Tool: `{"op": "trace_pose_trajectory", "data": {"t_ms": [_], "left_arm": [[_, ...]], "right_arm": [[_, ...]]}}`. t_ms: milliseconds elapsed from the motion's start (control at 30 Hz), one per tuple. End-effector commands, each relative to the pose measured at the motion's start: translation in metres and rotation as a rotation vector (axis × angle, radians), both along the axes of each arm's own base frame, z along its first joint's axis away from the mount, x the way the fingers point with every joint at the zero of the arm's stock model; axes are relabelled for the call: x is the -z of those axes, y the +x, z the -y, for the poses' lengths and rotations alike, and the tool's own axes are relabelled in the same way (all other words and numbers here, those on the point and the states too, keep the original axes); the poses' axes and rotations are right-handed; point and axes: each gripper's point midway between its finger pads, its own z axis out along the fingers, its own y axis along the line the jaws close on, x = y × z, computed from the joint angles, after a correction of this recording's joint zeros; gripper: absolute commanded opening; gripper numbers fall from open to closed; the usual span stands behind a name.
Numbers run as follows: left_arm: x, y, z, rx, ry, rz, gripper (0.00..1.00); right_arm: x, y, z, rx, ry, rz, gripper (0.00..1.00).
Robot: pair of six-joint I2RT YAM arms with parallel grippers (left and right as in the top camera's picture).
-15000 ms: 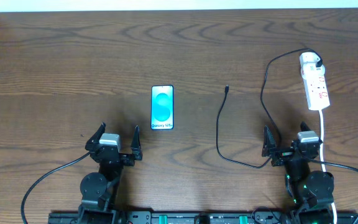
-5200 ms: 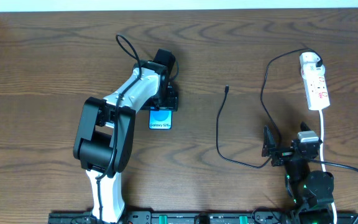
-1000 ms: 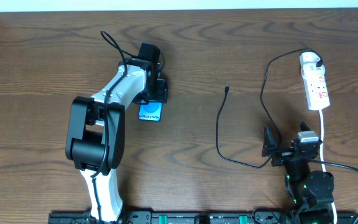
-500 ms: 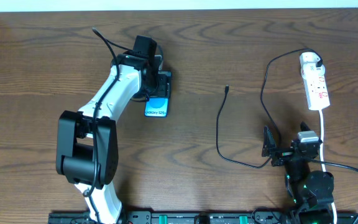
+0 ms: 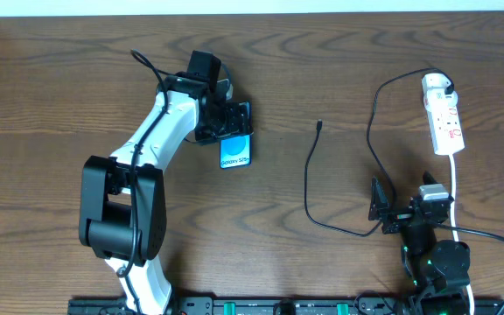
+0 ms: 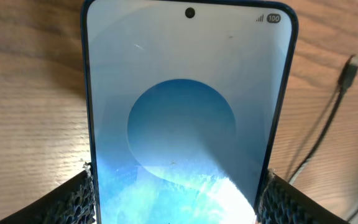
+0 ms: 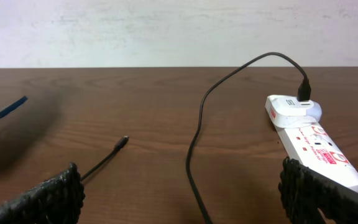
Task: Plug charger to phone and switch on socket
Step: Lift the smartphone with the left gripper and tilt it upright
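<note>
Phone (image 5: 235, 151) is clamped in left gripper (image 5: 231, 128); repositioning is judged in hand. Next, alignment with charger tip (image 5: 319, 125), at 3 o'clock, is needed.

One phone (image 5: 235, 150), one charger (image 5: 305, 184), one socket (image 5: 445, 121) and two robot arms (image 5: 160, 131) on one table (image 5: 59, 87)

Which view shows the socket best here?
Right wrist: the socket is large, its red markings clear, with the charger plugged into its far end. Overhead shows it whole but small. Left wrist misses it.
</note>
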Motion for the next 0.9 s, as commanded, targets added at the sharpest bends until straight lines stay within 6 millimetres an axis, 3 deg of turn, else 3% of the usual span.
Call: {"op": "trace_pose_trajectory", "data": {"t_ms": [0, 467, 567, 867], "left_arm": [[-0.022, 0.007, 0.012, -0.058, -0.107, 0.001, 0.64], [-0.048, 0.014, 0.041, -0.171, -0.368, -0.080, 0.62], [-0.051, 0.018, 0.043, -0.220, -0.391, -0.101, 0.56], [-0.055, 0.017, 0.047, -0.305, -0.435, -0.170, 0.55]], "right_arm": [[0.002, 0.000, -0.002, -0.009, 0.008, -0.007, 0.99], [0.002, 0.000, -0.002, -0.009, 0.008, -0.007, 0.99], [0.002, 0.000, -0.002, -0.009, 0.008, -0.007, 0.99], [0.002, 0.000, -0.002, -0.009, 0.008, -0.007, 0.99]]}}
